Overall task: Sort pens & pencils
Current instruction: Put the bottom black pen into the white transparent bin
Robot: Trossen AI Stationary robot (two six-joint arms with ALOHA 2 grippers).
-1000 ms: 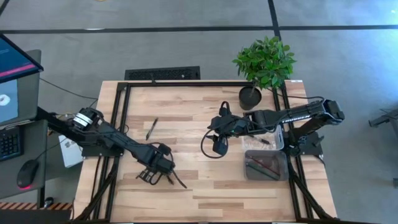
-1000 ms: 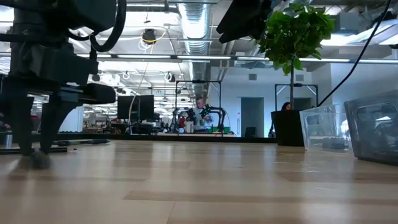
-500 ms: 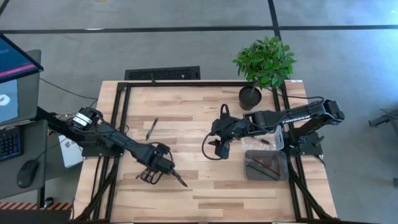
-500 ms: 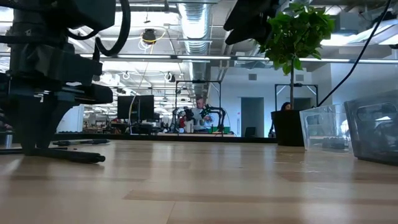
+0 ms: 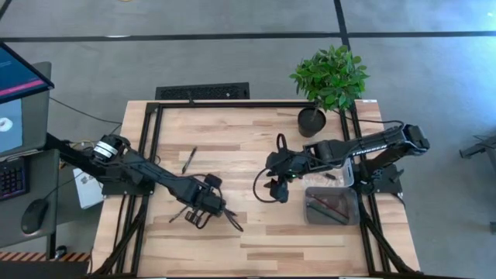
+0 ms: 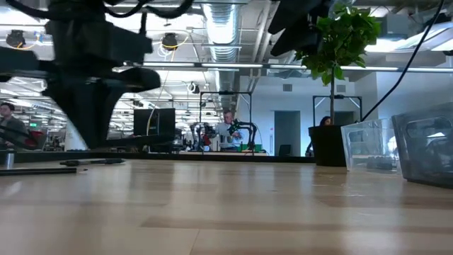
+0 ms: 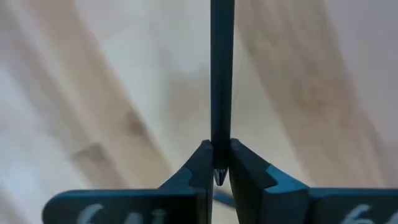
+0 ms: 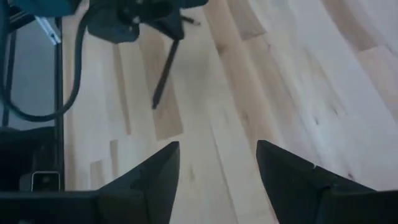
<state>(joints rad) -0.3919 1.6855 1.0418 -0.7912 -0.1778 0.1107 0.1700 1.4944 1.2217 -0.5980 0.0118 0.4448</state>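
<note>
Left gripper [image 5: 221, 213] carrying one thin dark pen [image 7: 221, 74], pinched between its fingers.
Lower centre of the high view; shifted rightward since a second ago, toward the clear plastic bins [image 5: 332, 204]. Right gripper [image 5: 280, 191] spread, empty, mid-frame. Another pen [image 5: 189, 160] lies upper left.

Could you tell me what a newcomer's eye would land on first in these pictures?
Probably the left gripper near the table's front-middle, its fingers shut on a dark pen that sticks out past them. Next, the right gripper, open and empty, beside the clear bins at the right, under the potted plant.
</note>
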